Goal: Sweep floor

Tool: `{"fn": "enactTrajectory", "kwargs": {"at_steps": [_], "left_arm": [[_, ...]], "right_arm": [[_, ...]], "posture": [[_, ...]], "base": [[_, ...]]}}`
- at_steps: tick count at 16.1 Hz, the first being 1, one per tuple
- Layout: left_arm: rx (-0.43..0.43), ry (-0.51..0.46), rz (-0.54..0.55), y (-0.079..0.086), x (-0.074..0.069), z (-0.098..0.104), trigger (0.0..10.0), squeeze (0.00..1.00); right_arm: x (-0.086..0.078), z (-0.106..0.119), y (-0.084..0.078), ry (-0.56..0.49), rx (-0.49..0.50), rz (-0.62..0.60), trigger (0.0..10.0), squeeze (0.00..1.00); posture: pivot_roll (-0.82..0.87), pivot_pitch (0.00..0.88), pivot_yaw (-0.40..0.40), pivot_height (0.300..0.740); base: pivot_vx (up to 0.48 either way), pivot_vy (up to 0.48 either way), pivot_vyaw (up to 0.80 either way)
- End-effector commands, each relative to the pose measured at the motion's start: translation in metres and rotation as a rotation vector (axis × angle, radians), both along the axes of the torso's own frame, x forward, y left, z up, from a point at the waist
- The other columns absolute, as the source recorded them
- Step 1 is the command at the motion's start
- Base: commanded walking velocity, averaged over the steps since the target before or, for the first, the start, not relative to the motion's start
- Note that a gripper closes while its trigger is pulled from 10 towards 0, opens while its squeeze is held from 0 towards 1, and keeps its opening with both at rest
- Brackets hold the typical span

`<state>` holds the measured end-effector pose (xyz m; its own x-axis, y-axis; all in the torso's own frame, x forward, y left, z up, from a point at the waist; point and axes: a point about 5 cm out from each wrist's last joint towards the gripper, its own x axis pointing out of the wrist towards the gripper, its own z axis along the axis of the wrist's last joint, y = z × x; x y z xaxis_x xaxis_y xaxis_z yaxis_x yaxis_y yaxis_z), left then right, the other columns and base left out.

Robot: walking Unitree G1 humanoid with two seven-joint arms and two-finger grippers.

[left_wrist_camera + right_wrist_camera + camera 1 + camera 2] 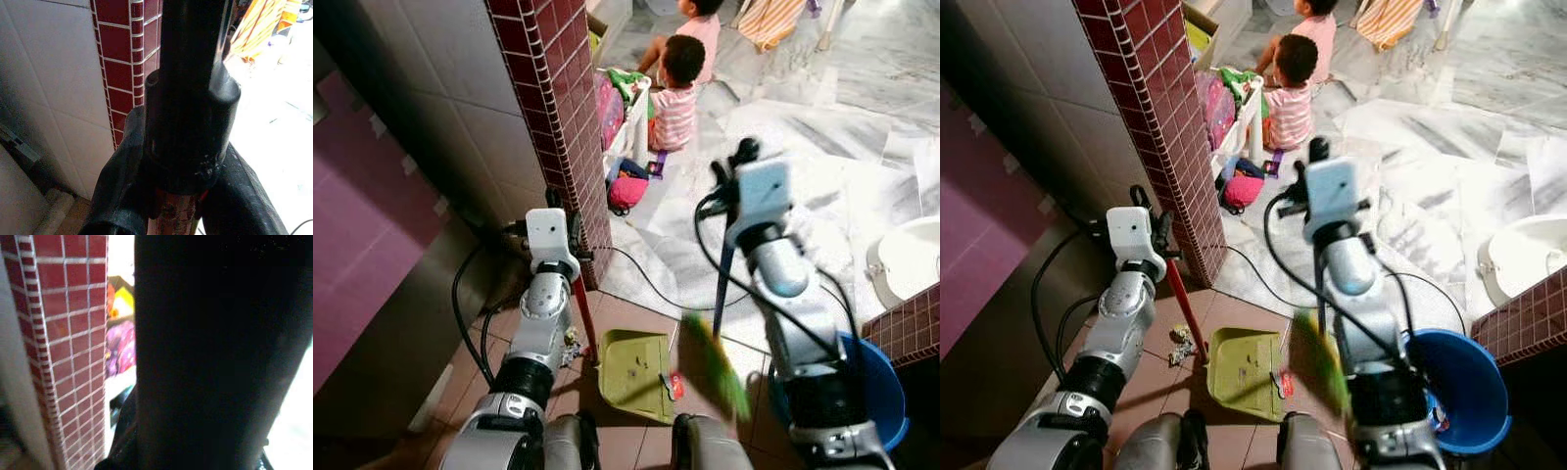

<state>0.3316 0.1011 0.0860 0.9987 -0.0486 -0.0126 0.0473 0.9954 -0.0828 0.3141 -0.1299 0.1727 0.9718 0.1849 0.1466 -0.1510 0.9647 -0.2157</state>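
An olive-green dustpan [631,372] lies on the brown tile floor between my arms. Its red handle [584,318] rises to my left gripper [573,235], which is shut around the handle's black cap [190,122]. My right gripper [724,186] is shut on the broom's blue handle [722,294]. The broom's green bristles [715,367] are blurred, just right of the dustpan. A red scrap [675,385] lies at the dustpan's right edge, and small crumpled litter [571,345] lies by its left side. In the right wrist view the dark handle [210,357] hides the fingers.
A red-tiled pillar [558,117] stands just beyond my left gripper. A blue bucket [1459,387] sits at the right by a low red-tiled wall [911,328]. Two children [675,88] sit on the marble floor beside a white toy basket [626,117]. A black cable [646,279] crosses the floor.
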Motion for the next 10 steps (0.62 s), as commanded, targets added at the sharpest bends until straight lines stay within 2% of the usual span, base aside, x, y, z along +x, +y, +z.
{"fn": "enactTrajectory", "kwargs": {"at_steps": [1,3,5,6,8,10], "left_arm": [[-0.004,0.013,-0.008,-0.001,0.000,-0.002,10.0,0.00],[-0.008,0.009,-0.014,-0.002,0.001,-0.002,10.0,0.00],[-0.012,0.009,-0.013,-0.002,0.001,-0.001,10.0,0.00],[-0.012,0.011,-0.014,-0.002,0.002,-0.001,10.0,0.00],[-0.011,0.012,-0.015,-0.002,0.002,-0.002,10.0,0.00],[-0.010,0.014,-0.014,-0.002,0.003,-0.002,10.0,0.00]], "right_arm": [[-0.002,0.000,0.008,0.009,0.018,0.022,10.0,0.00],[-0.002,-0.011,0.017,0.095,0.078,0.029,10.0,0.00],[0.000,-0.016,0.024,0.185,0.211,0.014,10.0,0.00],[0.004,-0.013,0.026,0.210,0.311,0.007,10.0,0.00],[0.009,-0.002,0.024,0.183,0.416,0.005,10.0,0.00],[0.014,0.019,0.018,0.103,0.489,0.009,10.0,0.00]], "posture": [[-0.13,0.156,0.071,0.740],[-0.12,0.152,0.071,0.740],[-0.12,0.150,0.070,0.740],[-0.12,0.145,0.069,0.740],[-0.12,0.141,0.067,0.740],[-0.12,0.134,0.064,0.740]], "base": [[0.000,0.000,0.00],[0.000,0.000,0.00],[0.000,0.000,0.00],[0.000,0.000,0.00],[0.000,0.000,0.00],[0.000,0.000,0.00]]}}
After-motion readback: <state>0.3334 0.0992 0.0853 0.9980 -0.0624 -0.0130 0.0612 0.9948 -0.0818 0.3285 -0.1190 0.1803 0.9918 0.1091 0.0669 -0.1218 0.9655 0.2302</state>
